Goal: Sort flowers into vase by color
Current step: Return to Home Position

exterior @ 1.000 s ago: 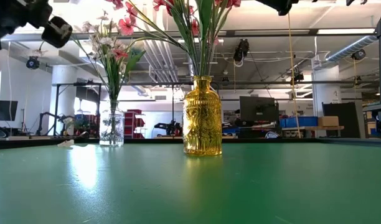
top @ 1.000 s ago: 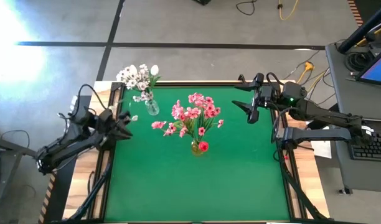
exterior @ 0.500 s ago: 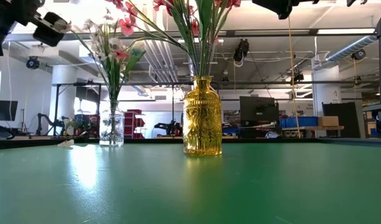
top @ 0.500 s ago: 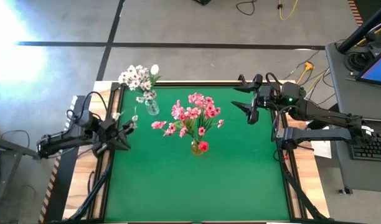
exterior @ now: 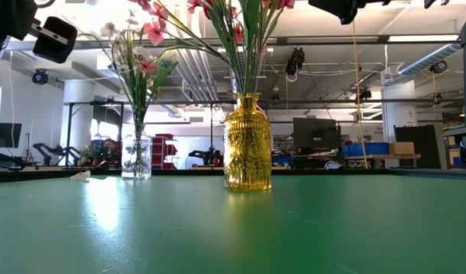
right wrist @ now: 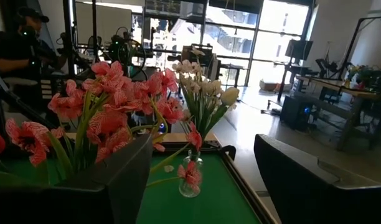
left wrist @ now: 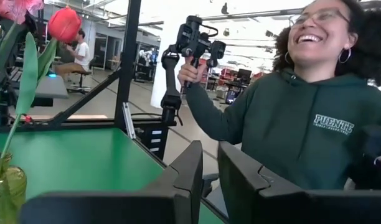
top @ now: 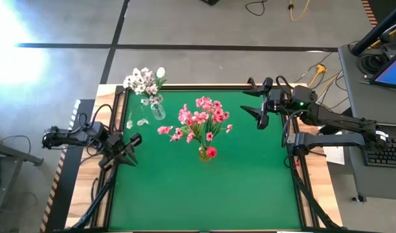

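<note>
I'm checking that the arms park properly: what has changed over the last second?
The left hand drew back from the transparent vase along the left edge of the table, its arm folding in; it holds nothing. The right hand stayed open by the right edge. The transparent vase and the yellow vase kept their places.

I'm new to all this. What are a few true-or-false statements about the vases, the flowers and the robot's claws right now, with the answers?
The pink flowers stand in the yellow vase. True.
The white flowers share that yellow vase. False: they stand in the clear vase.
A red tulip sits with the pink flowers. True.
The right gripper grips a flower. False: it is open and empty.
The left gripper holds nothing. True.
</note>
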Robot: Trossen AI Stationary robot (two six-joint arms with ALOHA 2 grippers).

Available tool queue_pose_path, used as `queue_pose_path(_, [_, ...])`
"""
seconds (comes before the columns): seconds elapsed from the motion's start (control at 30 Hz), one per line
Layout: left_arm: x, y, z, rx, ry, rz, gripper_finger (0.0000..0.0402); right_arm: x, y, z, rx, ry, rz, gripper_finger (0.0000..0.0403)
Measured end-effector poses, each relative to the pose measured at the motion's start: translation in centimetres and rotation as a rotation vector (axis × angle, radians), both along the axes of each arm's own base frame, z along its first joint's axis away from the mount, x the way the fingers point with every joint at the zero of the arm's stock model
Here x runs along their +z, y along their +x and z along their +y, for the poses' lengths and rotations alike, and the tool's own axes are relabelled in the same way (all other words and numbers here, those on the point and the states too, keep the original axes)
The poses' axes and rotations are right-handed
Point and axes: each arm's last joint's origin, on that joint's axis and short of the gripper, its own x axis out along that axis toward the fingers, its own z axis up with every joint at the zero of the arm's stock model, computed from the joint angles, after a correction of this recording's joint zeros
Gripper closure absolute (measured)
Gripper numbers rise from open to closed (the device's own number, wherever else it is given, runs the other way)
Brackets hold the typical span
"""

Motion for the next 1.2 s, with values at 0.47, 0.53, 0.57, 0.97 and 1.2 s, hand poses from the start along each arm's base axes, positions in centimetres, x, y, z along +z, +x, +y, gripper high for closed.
queue_pose_path(0.47, [0.1,-0.2,-0.1,-0.057,0.000,0.009,0.0366,-1.5,0.0,0.0,0.003,-0.031,0.041,0.0128])
queue_pose_path(0.53, [0.6,-0.4,-0.2,-0.091,0.001,-0.003,0.0366,-1.8,-0.1,0.0,0.003,-0.031,0.047,0.0129])
queue_pose_path(0.57, [0.8,-0.5,-0.2,-0.105,0.001,0.003,0.0366,-1.9,-0.1,0.0,0.003,-0.031,0.048,0.0128])
queue_pose_path(0.97, [-0.9,-0.2,-0.4,-0.140,0.005,0.099,0.0366,-2.1,0.0,0.0,0.002,-0.047,0.056,0.0132])
queue_pose_path(1.2, [-2.2,0.2,-0.4,-0.137,0.046,0.073,0.0366,-2.1,0.0,0.0,0.001,-0.066,0.060,0.0129])
